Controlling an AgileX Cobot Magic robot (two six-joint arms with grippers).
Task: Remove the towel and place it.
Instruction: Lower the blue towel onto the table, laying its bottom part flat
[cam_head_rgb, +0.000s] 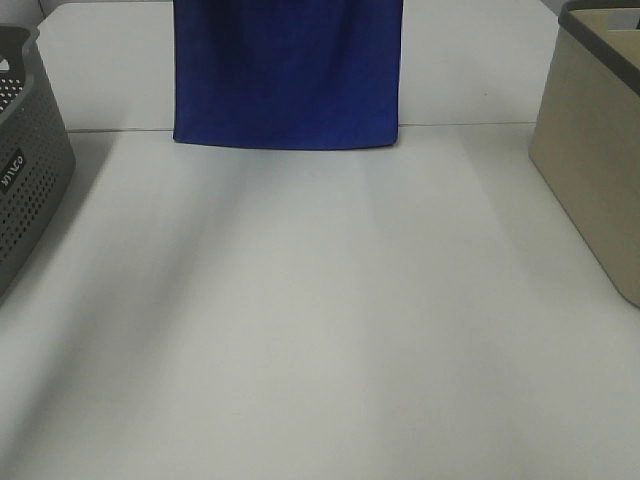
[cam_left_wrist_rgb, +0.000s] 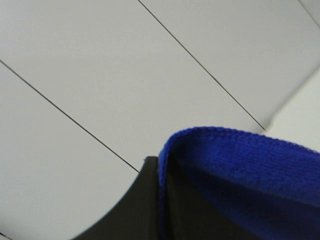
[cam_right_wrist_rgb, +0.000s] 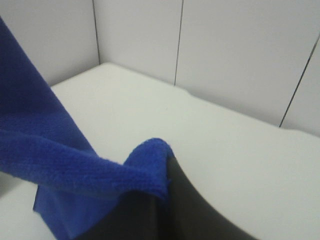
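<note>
From the high camera we see the towel (cam_head_rgb: 287, 75) hanging flat over the far middle of the table (cam_head_rgb: 320, 330), between the grey basket (cam_head_rgb: 25, 170) and the beige bin (cam_head_rgb: 600, 170). Neither arm shows here.

At the left wrist, the left gripper (cam_left_wrist_rgb: 161, 195) is pinched on the towel's edge.

At the right wrist, the right gripper (cam_right_wrist_rgb: 162, 210) is likewise clamped on the cloth.

We judge the lifting done and the placing not yet done.

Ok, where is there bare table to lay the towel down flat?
The wide white tabletop is bare from below the hanging towel to the near edge, bordered by the grey perforated basket on the left and the beige bin on the right. Far strips either side of the towel are free. It gets tight only against the two containers.
</note>
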